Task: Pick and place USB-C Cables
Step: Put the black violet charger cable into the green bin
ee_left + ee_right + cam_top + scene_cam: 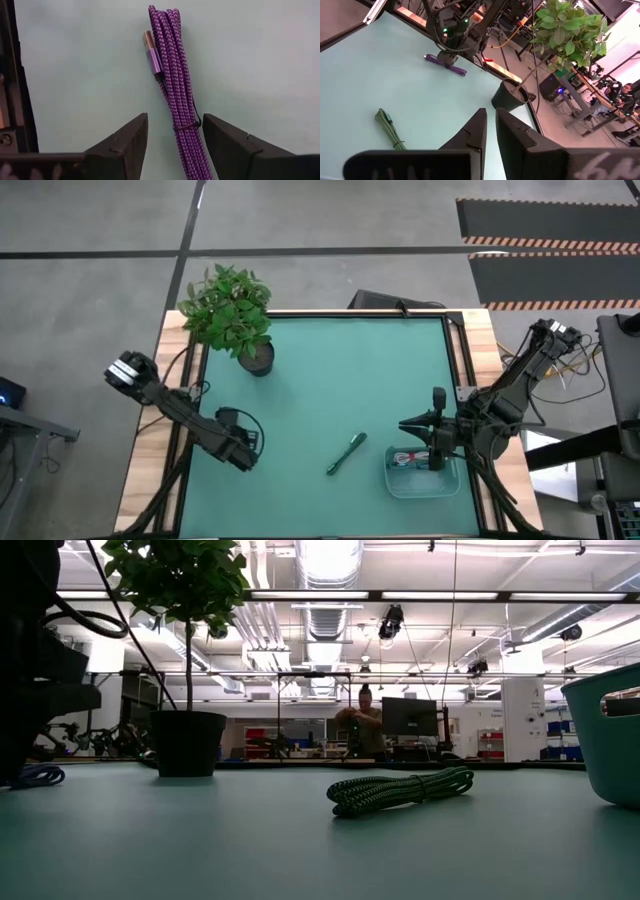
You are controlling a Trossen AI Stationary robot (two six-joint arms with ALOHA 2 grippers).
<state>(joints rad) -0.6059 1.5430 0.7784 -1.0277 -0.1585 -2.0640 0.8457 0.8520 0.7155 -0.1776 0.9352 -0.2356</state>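
Two cables, one white with red (408,458) and one teal (437,463), are seen lying in the clear bin (395,480) at the desk's (340,370) near right; these are judged done. The green cable (346,453) lies loose on the desk just left of the bin. The purple cable (176,95) lies flat at the near left, between the spread fingers of the left tool (175,137), not yet gripped. The right tool (436,432), nearly closed and empty, is held at the bin's far edge. Two cables are judged left.
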